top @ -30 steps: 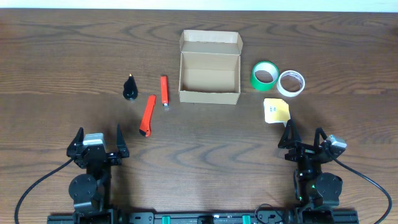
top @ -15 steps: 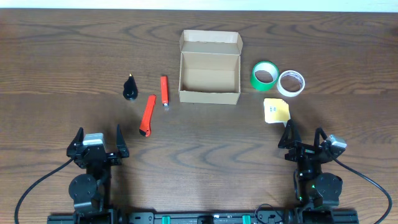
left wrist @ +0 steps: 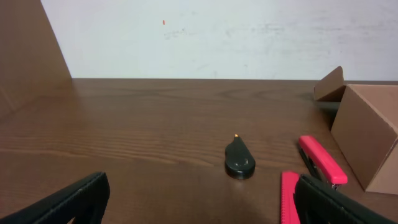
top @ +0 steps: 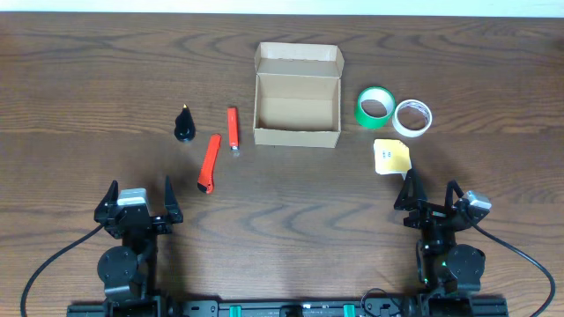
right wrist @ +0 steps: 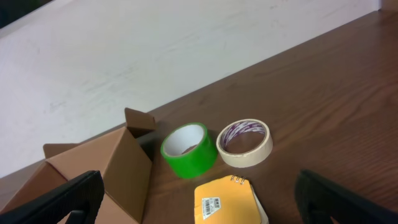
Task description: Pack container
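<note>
The open brown cardboard container [top: 297, 107] stands at the table's middle back, empty, lid flap up; it also shows in the left wrist view [left wrist: 368, 134] and the right wrist view [right wrist: 99, 171]. A green tape roll [top: 375, 106] [right wrist: 189, 149], a white tape roll [top: 412, 118] [right wrist: 245, 142] and a yellow notepad [top: 391, 157] [right wrist: 227, 201] lie to its right. A black cone-shaped cap [top: 184, 124] [left wrist: 239, 160], an orange cutter [top: 209, 163] [left wrist: 289, 196] and an orange-red stapler-like tool [top: 233, 127] [left wrist: 321, 159] lie to its left. My left gripper [top: 139, 195] [left wrist: 199, 202] and right gripper [top: 430, 192] [right wrist: 199, 199] are open, empty, near the front edge.
A brown cardboard panel [left wrist: 28, 53] stands at the far left in the left wrist view. A white wall [right wrist: 155, 50] runs behind the table's far edge.
</note>
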